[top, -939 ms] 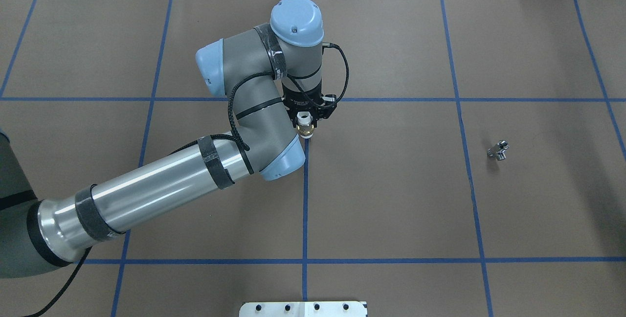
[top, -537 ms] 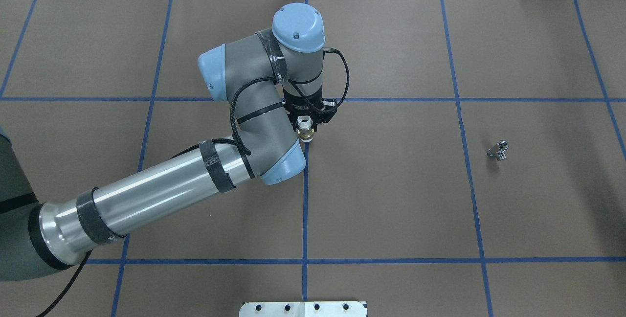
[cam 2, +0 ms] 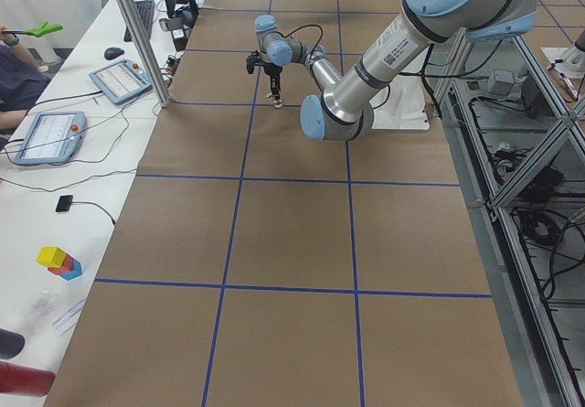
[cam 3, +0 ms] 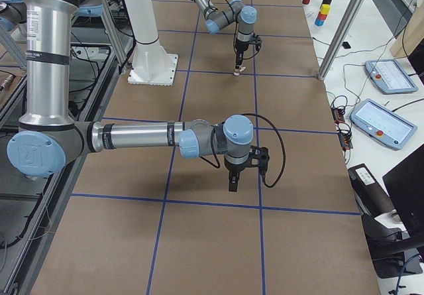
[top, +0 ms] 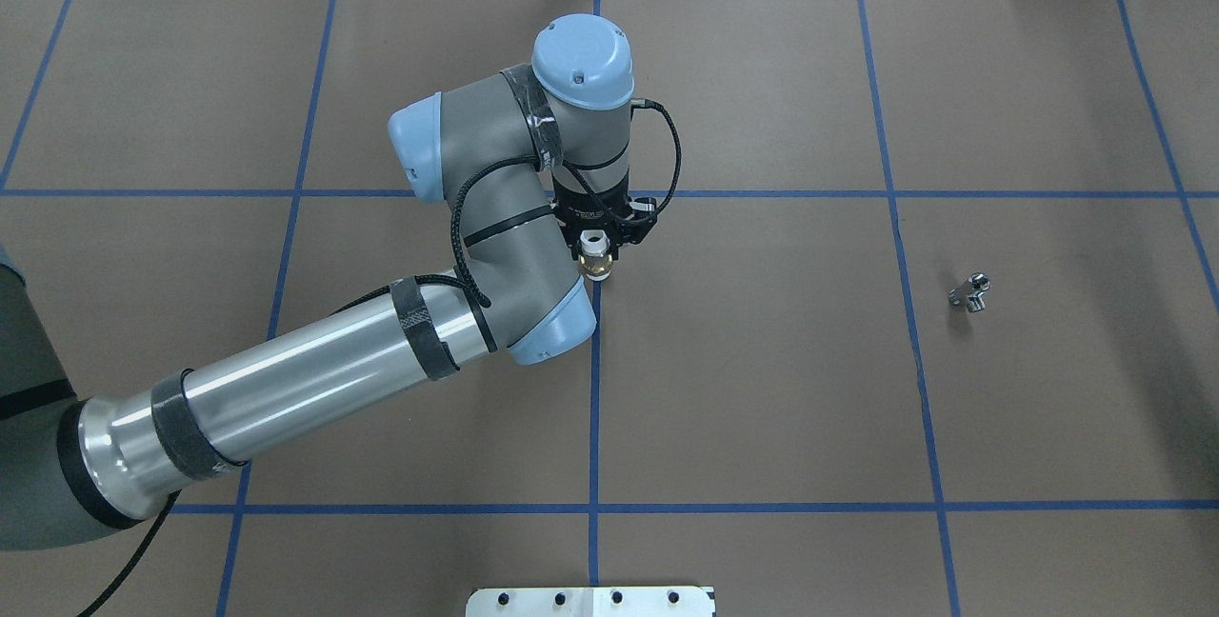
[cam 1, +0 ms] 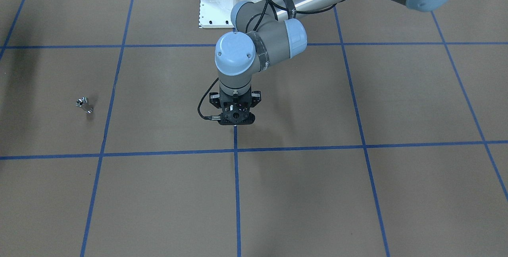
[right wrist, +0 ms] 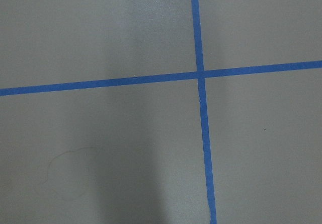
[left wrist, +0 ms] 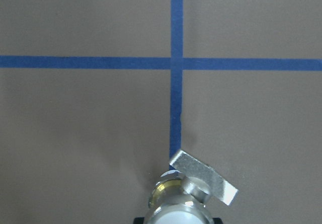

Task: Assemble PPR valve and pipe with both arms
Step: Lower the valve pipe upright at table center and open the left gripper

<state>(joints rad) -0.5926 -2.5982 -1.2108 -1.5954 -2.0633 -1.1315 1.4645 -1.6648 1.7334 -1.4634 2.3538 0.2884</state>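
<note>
Two robot arms are counted, the left arm (top: 314, 379) and the right arm (cam 3: 139, 136); each ends in one black gripper, making two, the left gripper (top: 594, 248) and the right gripper (cam 3: 233, 183); one PPR valve (top: 597, 260); one pipe (top: 970, 293); one white base plate (cam 3: 154, 69); two control tablets, the nearer pendant (cam 3: 377, 122) and the farther pendant (cam 3: 392, 75); one stack of coloured blocks (cam 2: 59, 262).

no readable text or numbers, lettering on left arm (cam 2: 393, 46) too blurred
</note>
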